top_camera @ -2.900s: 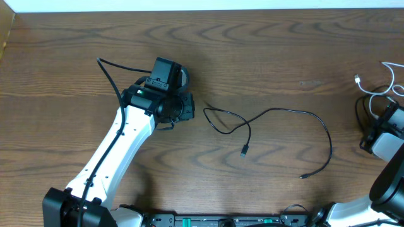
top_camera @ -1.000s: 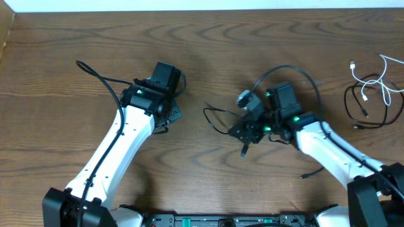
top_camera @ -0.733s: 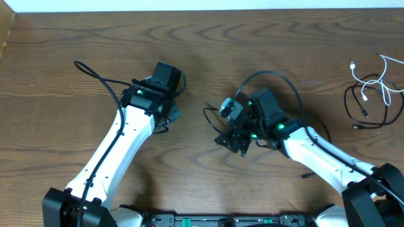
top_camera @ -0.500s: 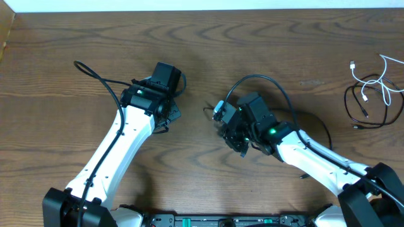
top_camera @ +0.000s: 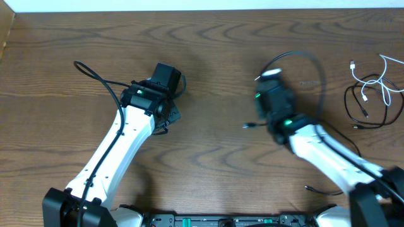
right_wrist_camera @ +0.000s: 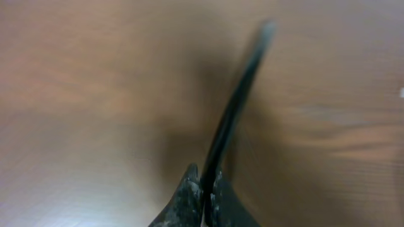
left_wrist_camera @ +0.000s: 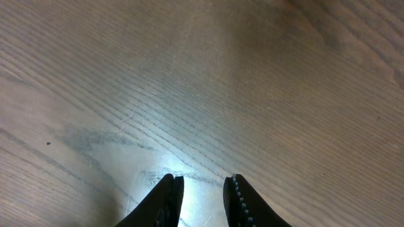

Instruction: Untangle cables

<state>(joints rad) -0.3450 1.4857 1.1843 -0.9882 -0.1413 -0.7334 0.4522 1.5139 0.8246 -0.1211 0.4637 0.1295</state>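
Note:
My right gripper point(right_wrist_camera: 203, 183) is shut on a thin black cable point(right_wrist_camera: 235, 104), which runs up from the jaws, blurred by motion. Overhead, that gripper point(top_camera: 262, 120) hangs mid-table with the cable's plug end point(top_camera: 248, 125) sticking out to its left. The cable's other end point(top_camera: 309, 187) lies near the front, and the rest is partly hidden under the arm. A white cable point(top_camera: 374, 80) and another black cable point(top_camera: 358, 108) lie together at the far right. My left gripper point(left_wrist_camera: 202, 189) stands slightly open over bare wood, nothing between its fingers; overhead it point(top_camera: 172, 115) is left of centre.
The wooden table point(top_camera: 208, 44) fills the view. A thick black robot cord point(top_camera: 297, 55) loops above the right wrist, and another point(top_camera: 101, 79) arcs beside the left arm. The table's back edge runs along the top.
The right gripper shut on the black cable at mid-table and swung up and to the right, dragging it from where it lay. The left arm has shifted a little.

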